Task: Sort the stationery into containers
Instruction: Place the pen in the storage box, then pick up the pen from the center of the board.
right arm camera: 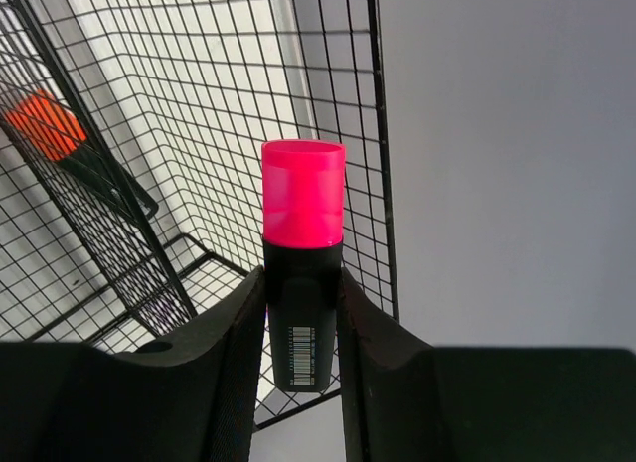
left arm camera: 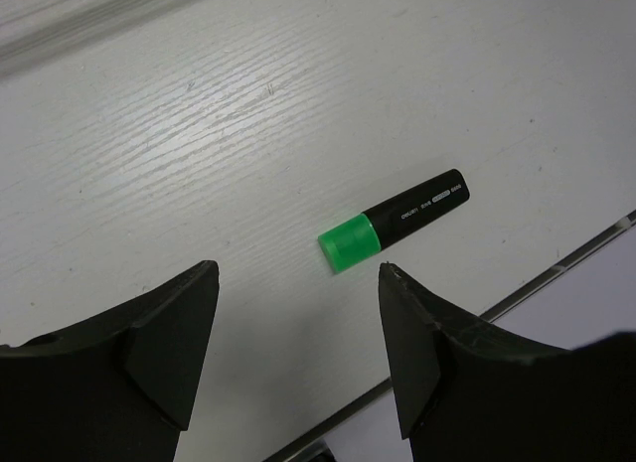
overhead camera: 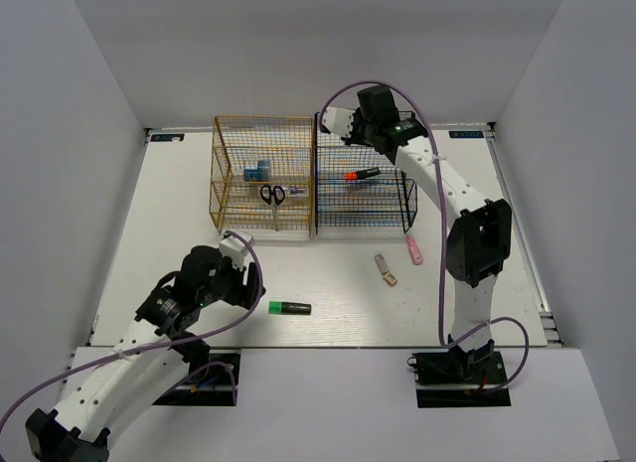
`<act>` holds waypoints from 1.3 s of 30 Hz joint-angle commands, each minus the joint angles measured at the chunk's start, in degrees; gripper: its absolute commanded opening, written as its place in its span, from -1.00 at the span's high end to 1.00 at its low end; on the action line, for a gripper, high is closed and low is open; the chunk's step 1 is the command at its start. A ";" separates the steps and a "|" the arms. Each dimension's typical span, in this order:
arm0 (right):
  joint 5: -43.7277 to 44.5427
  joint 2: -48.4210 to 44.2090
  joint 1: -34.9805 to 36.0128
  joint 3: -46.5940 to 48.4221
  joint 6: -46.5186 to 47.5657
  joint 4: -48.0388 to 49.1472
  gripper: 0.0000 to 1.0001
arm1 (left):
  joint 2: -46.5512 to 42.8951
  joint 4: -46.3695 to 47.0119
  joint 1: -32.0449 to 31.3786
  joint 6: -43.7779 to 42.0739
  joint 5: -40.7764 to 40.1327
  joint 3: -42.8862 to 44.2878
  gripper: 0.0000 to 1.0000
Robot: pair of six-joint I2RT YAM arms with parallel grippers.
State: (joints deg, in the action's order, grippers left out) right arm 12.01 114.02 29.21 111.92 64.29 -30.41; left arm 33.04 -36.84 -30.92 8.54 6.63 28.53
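Right hand [right arm camera: 298,275] pinches highlighter [right arm camera: 303,194], perhaps above rack [overhead camera: 363,212].

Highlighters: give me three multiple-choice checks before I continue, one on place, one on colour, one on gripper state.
1. Where is the green-capped highlighter? A) on the table B) in the golden-yellow rack C) in the black rack
2. Cap colour of the held highlighter in the right gripper? A) orange B) pink C) green
3. The left gripper is: A) shut on scissors B) shut, empty C) open
Answers: 1A, it lies on bare table ahead of the left fingers; 2B, a pink cap shows beyond the right fingers; 3C, its fingers stand apart, nothing between them.
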 commanded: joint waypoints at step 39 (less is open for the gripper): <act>-67.82 -44.13 -3.90 -45.09 -24.91 -20.14 -0.34 | 34.89 -4.00 -13.11 -31.44 17.36 19.35 -0.27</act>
State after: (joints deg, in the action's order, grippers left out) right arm -45.71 71.20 25.54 74.78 41.89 -52.58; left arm 63.64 -36.16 -42.04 -14.09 22.37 43.22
